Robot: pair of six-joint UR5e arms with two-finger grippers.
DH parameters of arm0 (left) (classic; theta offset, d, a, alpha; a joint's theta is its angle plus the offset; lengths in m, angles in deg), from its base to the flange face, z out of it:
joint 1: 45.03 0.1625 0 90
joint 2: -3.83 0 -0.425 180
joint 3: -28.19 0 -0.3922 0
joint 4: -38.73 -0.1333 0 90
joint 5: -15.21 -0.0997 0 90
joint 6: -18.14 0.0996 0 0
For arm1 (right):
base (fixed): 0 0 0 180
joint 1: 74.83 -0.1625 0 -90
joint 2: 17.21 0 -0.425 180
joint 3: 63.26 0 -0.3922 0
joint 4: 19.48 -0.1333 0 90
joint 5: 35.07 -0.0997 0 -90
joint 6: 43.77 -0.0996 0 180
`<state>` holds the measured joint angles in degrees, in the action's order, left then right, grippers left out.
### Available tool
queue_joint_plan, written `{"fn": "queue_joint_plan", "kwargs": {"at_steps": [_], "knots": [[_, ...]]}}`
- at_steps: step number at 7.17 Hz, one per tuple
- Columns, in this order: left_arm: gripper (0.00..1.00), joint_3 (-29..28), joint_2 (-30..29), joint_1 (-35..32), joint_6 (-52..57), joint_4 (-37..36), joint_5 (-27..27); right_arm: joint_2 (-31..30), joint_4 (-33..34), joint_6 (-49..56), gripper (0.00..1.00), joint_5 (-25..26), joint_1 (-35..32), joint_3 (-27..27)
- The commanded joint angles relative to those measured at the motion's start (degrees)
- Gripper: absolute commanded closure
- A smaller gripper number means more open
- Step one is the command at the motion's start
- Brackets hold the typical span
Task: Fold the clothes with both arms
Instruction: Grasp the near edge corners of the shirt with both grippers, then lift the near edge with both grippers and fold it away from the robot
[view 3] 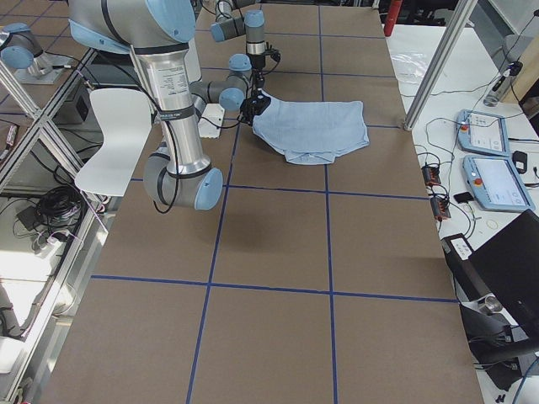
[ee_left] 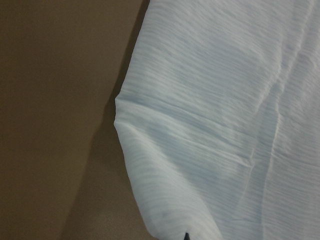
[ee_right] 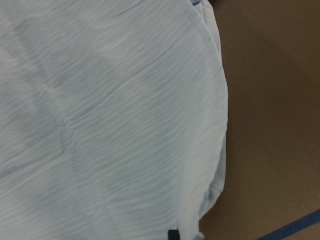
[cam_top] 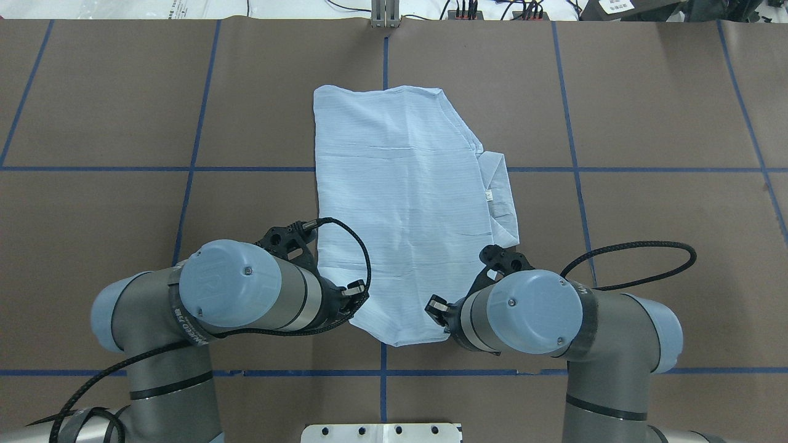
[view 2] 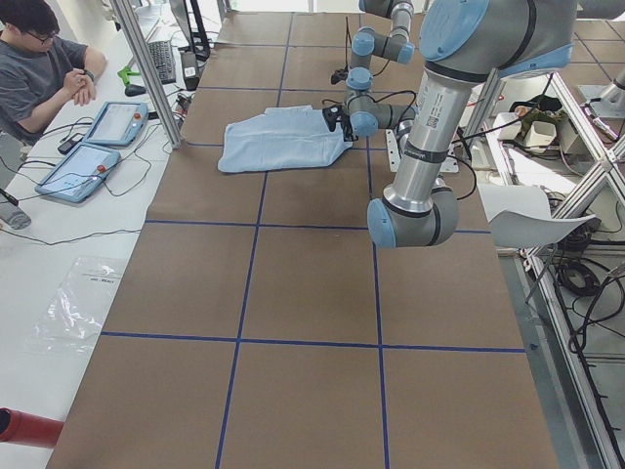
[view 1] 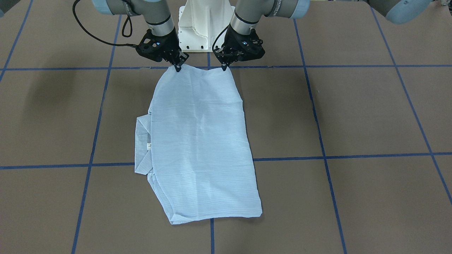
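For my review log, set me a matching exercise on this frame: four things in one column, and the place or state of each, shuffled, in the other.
Column one
A. left hand
B. right hand
C. collar
D. neck label

Column two
1. small and white, lying where the collar meets the folded body
2. pinches the shirt at its robot-side corner, on the collar's side
3. sticks out from the folded shirt toward the robot's right
4. pinches the shirt at its robot-side corner, on the side away from the collar

Pairs: A-4, B-2, C-3, D-1
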<state>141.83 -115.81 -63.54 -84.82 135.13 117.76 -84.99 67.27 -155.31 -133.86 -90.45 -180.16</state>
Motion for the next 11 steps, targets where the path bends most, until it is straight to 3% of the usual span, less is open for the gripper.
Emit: {"fn": "queue_joint_plan", "kwargs": {"at_steps": [1,3,4,6,8,10,11], "knots": [[1.00,7.8,-0.2,0.2,-0.3,-9.7,1.8,-0.5,0.0,0.0,1.00,-3.2,-0.4,-5.6],[1.00,17.3,-0.7,1.5,-0.9,-22.3,4.5,-1.7,0.0,-0.4,1.00,-8.5,-1.2,-12.0],[1.00,19.9,-0.6,2.3,-0.9,-25.2,4.7,-2.3,0.0,-0.5,1.00,-12.3,-1.5,-14.8],[1.00,23.2,-1.0,2.7,-1.0,-31.1,7.2,-2.4,-0.1,-0.5,1.00,-19.0,-3.5,-15.7],[1.00,19.1,-3.1,2.5,0.6,-30.4,6.8,-1.4,-0.4,0.1,1.00,-18.2,-4.0,-12.8],[1.00,17.1,-3.4,-3.3,4.3,-26.4,6.1,2.2,-0.9,0.9,1.00,-15.1,-8.9,-6.8],[1.00,13.2,-3.6,-6.5,5.3,-22.7,6.1,4.2,-1.0,3.8,1.00,-14.8,-11.7,-3.9]]}}
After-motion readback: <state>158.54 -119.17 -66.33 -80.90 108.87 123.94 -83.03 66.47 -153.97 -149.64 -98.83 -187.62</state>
